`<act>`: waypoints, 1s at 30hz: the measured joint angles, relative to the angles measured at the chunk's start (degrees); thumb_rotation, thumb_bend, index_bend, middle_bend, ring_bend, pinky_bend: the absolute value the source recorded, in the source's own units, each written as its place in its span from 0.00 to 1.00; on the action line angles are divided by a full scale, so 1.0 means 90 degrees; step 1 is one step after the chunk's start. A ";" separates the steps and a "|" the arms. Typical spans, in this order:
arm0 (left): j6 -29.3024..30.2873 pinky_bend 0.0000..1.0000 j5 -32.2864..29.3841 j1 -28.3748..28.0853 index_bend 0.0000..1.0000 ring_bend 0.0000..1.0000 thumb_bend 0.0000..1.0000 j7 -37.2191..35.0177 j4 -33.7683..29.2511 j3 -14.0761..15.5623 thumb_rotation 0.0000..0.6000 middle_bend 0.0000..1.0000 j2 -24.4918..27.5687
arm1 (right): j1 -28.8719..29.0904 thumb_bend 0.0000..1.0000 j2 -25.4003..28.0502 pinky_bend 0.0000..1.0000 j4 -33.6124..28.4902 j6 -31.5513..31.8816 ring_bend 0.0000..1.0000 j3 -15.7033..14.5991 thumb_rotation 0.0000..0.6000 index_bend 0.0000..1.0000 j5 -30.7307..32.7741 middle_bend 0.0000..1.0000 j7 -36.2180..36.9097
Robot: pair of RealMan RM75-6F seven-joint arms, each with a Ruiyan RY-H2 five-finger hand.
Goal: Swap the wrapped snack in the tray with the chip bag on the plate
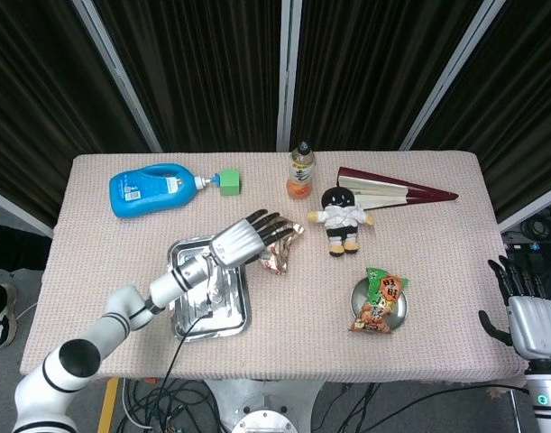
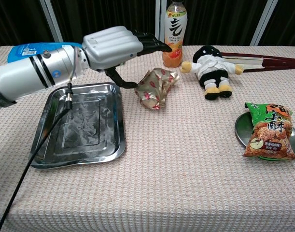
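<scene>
Beside tray [image 2: 50, 154]: wrapped snack [image 2: 155, 87] on cloth, left robot hand [image 2: 116, 46] released; plush doll [image 2: 212, 70] near.

- The tray [image 2: 78, 145] is shiny, mirror-like metal.
- The wrapped snack [image 2: 155, 87] wears crinkled, glossy foil.
- The chip bag [image 2: 269, 133] is glossy printed plastic.
- The tablecloth [image 2: 186, 183] is matt, coarse-woven cloth.
- At twelve o'clock, the bottle [image 2: 175, 34] is clear smooth plastic.

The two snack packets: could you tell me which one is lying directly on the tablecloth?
The shiny wrapped snack, lying beside the tray under the open left robot hand. The green-and-orange chip bag rests on the plate.
</scene>
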 measured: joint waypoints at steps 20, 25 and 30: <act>0.1250 0.17 -0.1854 0.3333 0.09 0.07 0.14 0.2323 -0.5064 0.0277 1.00 0.12 0.3713 | 0.1836 0.10 0.0549 0.00 -0.0413 -0.2621 0.00 -0.0224 1.00 0.00 -0.0933 0.00 -0.0702; 0.1587 0.17 -0.2089 0.3871 0.09 0.07 0.13 0.2301 -0.5296 0.0314 1.00 0.15 0.3903 | 0.2370 0.10 0.0437 0.00 -0.0491 -0.3377 0.00 -0.0258 1.00 0.00 -0.1022 0.00 -0.1026; 0.1737 0.16 -0.2091 0.4180 0.09 0.07 0.13 0.2211 -0.5327 0.0323 1.00 0.15 0.3923 | 0.2645 0.10 0.0032 0.00 -0.0441 -0.3710 0.00 -0.0264 1.00 0.00 -0.0873 0.00 -0.1361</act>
